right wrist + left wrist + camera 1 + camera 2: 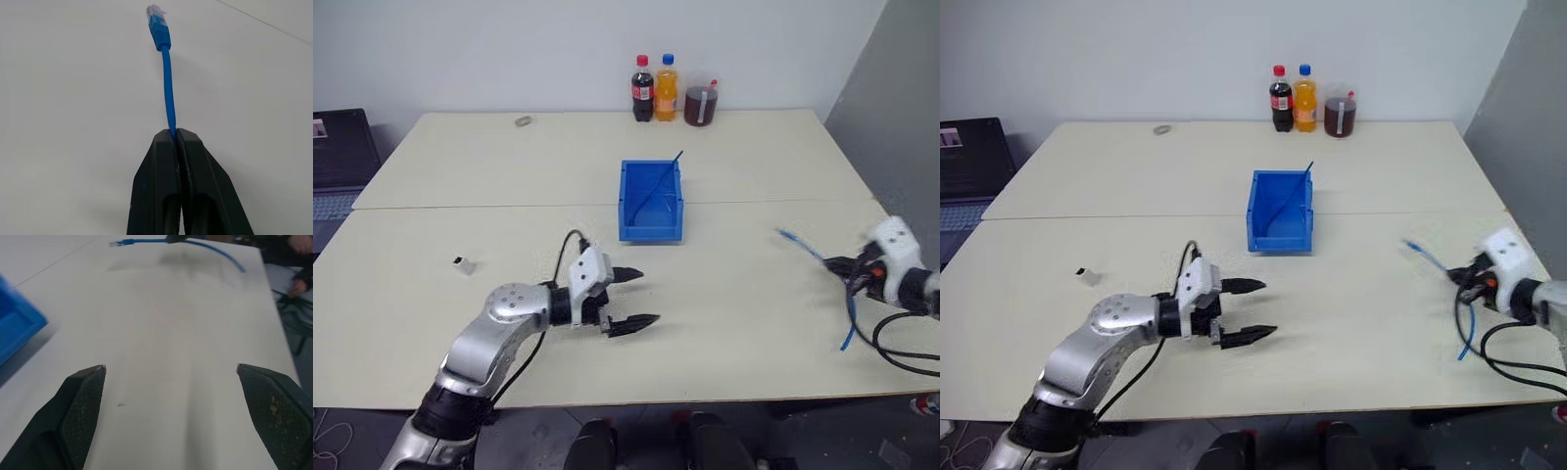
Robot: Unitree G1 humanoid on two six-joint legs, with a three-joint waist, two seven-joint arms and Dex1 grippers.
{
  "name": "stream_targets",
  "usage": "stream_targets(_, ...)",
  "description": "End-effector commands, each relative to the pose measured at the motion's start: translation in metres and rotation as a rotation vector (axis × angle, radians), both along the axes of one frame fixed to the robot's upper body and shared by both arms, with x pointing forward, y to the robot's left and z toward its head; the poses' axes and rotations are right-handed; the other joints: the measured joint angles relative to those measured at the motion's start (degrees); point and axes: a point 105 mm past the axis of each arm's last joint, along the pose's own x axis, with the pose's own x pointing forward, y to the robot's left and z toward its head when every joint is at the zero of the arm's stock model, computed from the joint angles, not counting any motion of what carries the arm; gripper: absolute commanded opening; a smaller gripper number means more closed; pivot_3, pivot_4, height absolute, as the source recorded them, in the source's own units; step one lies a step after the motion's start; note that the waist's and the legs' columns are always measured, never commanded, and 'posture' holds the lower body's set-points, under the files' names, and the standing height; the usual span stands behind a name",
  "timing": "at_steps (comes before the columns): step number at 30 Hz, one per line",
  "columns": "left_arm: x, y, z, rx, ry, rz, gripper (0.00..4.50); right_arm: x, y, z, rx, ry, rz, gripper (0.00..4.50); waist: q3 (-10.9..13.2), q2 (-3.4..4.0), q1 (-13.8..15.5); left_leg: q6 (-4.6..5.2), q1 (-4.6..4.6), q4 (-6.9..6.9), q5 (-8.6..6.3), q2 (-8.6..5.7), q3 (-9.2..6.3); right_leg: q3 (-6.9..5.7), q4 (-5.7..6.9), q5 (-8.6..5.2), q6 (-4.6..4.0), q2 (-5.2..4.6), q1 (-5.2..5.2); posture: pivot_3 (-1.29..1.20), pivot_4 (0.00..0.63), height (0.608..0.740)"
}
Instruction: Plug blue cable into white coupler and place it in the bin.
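Observation:
My right gripper [842, 264] is shut on the blue cable [813, 253] at the table's right side. One plug end [156, 19] sticks out past the fingertips above the table; the other end [848, 328] hangs down past the gripper. My left gripper [634, 299] stands open over the front middle of the table with nothing between its fingers [83, 401]. The white coupler [463, 264] lies on the table to the left, well apart from both grippers. The bin [651, 201], bright blue, sits in the table's middle with a dark blue strand leaning inside it.
Two bottles [654, 88] and a cup of dark drink [700, 105] stand at the table's far edge. A small grey object [523, 121] lies at the far left. A laptop [337, 162] sits off the table's left side. Black cables [901, 352] trail from my right arm.

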Motion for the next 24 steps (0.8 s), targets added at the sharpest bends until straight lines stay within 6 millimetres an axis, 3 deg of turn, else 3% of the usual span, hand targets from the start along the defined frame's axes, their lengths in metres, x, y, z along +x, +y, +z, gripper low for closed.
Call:
stream_targets(1, -0.005, 0.023, -0.001, 0.050, -0.047, 0.063, 4.50, -0.001, 0.053, -0.003, -0.107, -0.036, 0.273, 0.01, 0.0, -0.05, 0.0, 0.00, -0.01, 0.00, 0.00, 0.00, 0.00, -0.01, 0.00, 0.00, 0.00, -0.01, 0.01, 0.00, 0.150, 0.740)
stream_targets(7, -0.016, 0.049, -0.018, 0.083, -0.005, 0.135, 4.50, 0.005, 0.143, -0.015, -0.052, -0.044, 0.561, 0.01, 0.1, -0.13, 0.2, -0.01, -0.05, 0.02, 0.00, -0.04, -0.02, -0.02, 0.00, 0.01, 0.00, -0.07, -0.02, 0.00, 0.150, 0.740)
stream_targets(10, -0.017, 0.062, -0.023, 0.083, 0.011, 0.185, 4.50, 0.007, 0.175, -0.020, -0.024, -0.035, 0.642, 0.01, 0.1, -0.14, 0.8, -0.01, -0.12, 0.00, 0.00, -0.03, -0.05, -0.05, -0.01, 0.01, -0.02, -0.08, -0.10, 0.00, 0.150, 0.740)
stream_targets(14, -0.016, 0.079, -0.027, 0.108, 0.016, 0.231, 4.50, 0.015, 0.194, -0.027, -0.026, -0.031, 0.672, 0.01, 0.1, -0.16, 1.4, -0.01, -0.21, 0.01, 0.00, -0.06, -0.08, -0.09, 0.00, 0.17, -0.29, -0.11, -0.17, 0.00, 0.150, 0.740)
stream_targets(18, -0.015, 0.089, -0.030, 0.128, 0.021, 0.252, 4.50, 0.019, 0.199, -0.038, -0.067, -0.024, 0.695, 0.01, 0.1, -0.16, 1.4, -0.01, -0.22, 0.01, 0.00, -0.09, -0.08, -0.10, -0.01, 0.18, -0.30, -0.14, -0.18, 0.00, 0.150, 0.740)
stream_targets(24, -0.008, 0.095, -0.032, 0.140, 0.016, 0.257, 4.50, 0.020, 0.198, -0.039, -0.087, -0.045, 0.715, 1.56, 0.1, -0.15, 1.2, -0.01, -0.21, 0.00, 0.00, -0.03, -0.06, -0.10, 0.04, 0.21, -0.35, -0.09, -0.24, 0.00, 0.150, 0.740)
